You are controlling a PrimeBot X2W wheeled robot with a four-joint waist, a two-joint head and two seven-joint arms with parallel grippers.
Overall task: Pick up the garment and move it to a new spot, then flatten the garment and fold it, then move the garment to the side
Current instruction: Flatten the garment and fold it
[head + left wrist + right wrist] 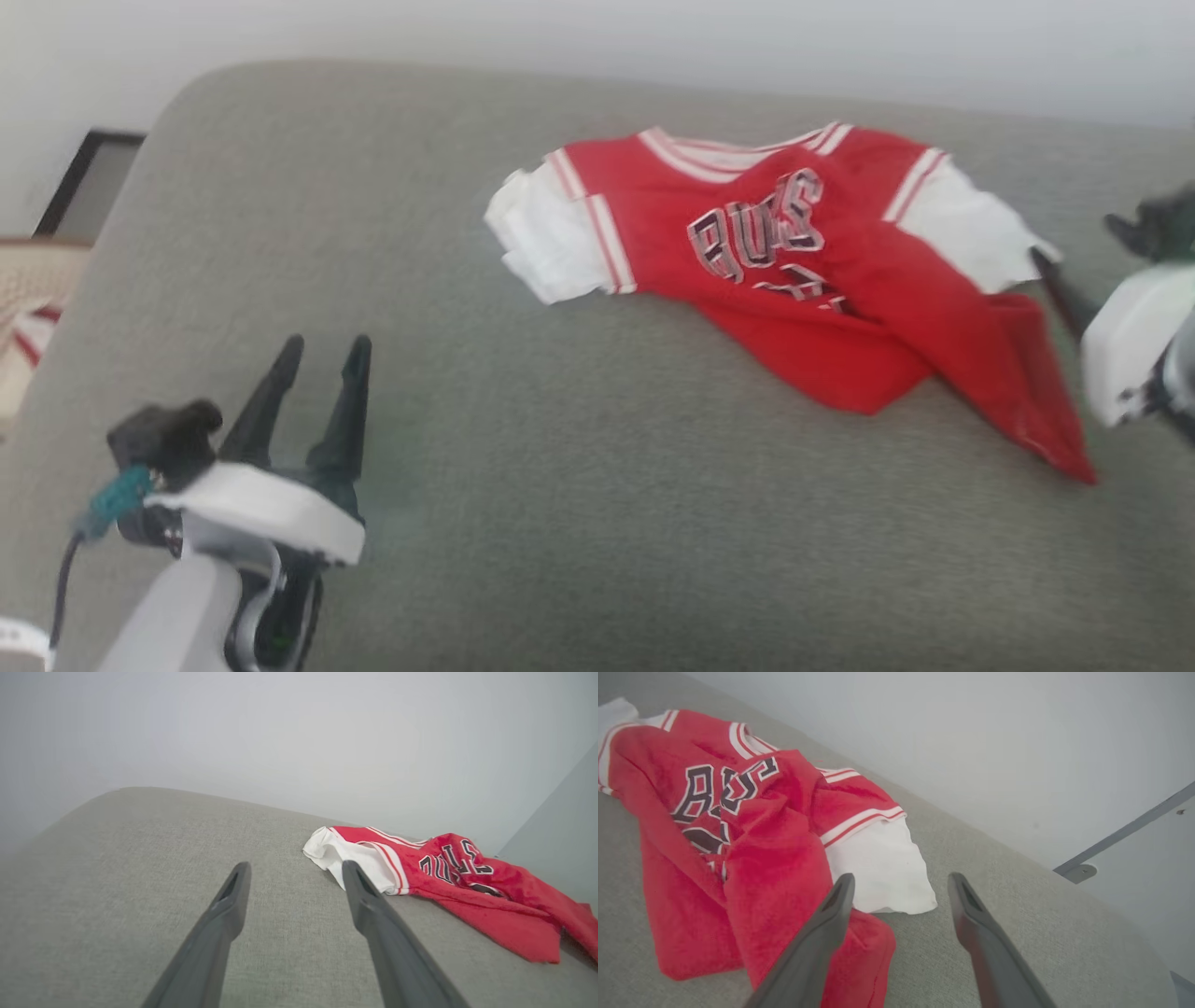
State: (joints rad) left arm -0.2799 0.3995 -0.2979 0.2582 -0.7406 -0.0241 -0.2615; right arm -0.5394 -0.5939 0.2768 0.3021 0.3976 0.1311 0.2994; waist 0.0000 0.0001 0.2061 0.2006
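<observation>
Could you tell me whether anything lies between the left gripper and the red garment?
Nothing visible does: just bare grey cushion separates the open left gripper from the near white sleeve of the garment.

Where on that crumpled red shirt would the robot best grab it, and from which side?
Probably the white sleeve end on the robot's right, coming in from that side. It sticks out flat on the couch past the garment, whose red lower half lies bunched and folded over.
</observation>
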